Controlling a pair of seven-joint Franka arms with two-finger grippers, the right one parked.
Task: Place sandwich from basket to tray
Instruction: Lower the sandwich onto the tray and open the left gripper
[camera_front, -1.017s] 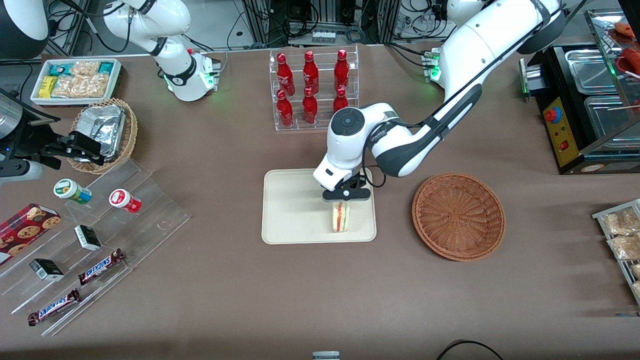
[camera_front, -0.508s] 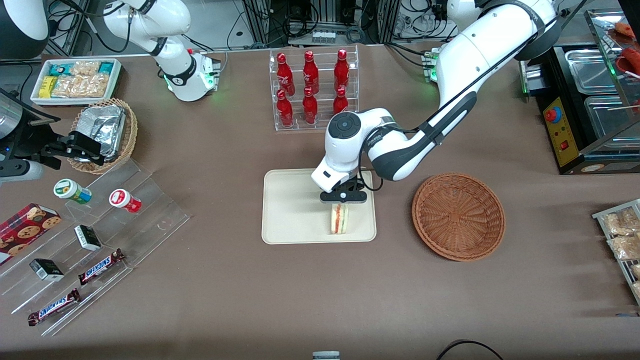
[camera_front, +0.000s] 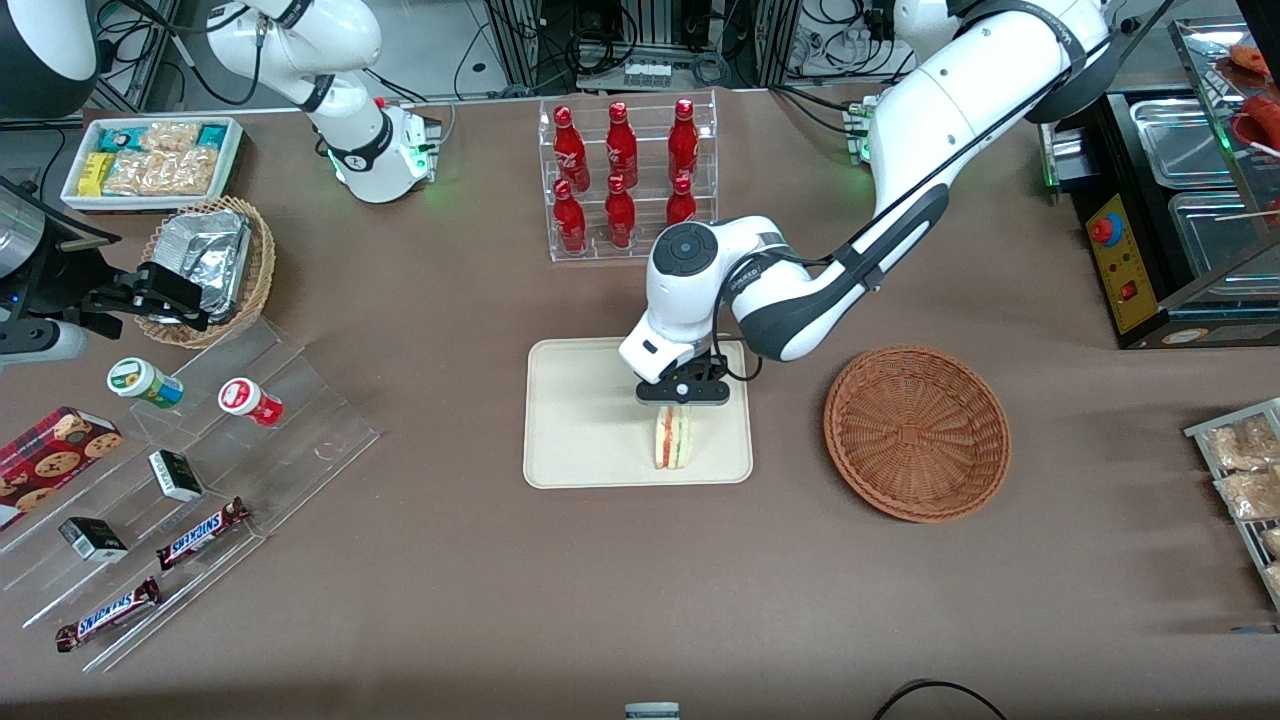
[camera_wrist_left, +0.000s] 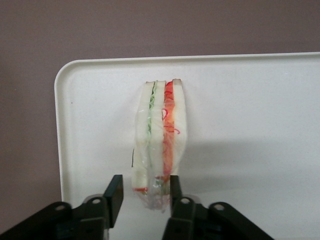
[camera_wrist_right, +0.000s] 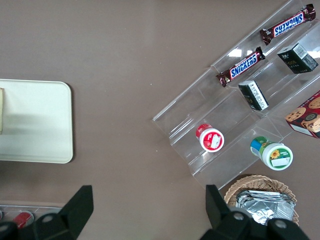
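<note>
Shifted slightly toward the parked arm, the gripper (camera_front: 683, 404) points down; jaws open, letting go of the sandwich (camera_wrist_left: 159, 145) on the tray (camera_front: 580, 420).

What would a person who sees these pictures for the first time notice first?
Probably the left gripper, opening at the sandwich, which stands on edge on the cream tray in the middle of the table. In the wrist view its black fingers are spread apart at one end of the wedge. Next, the reddish-brown basket beside the tray, toward the working arm's end, holds nothing, and the red bottles stand in a clear rack farther from the front camera.
</note>
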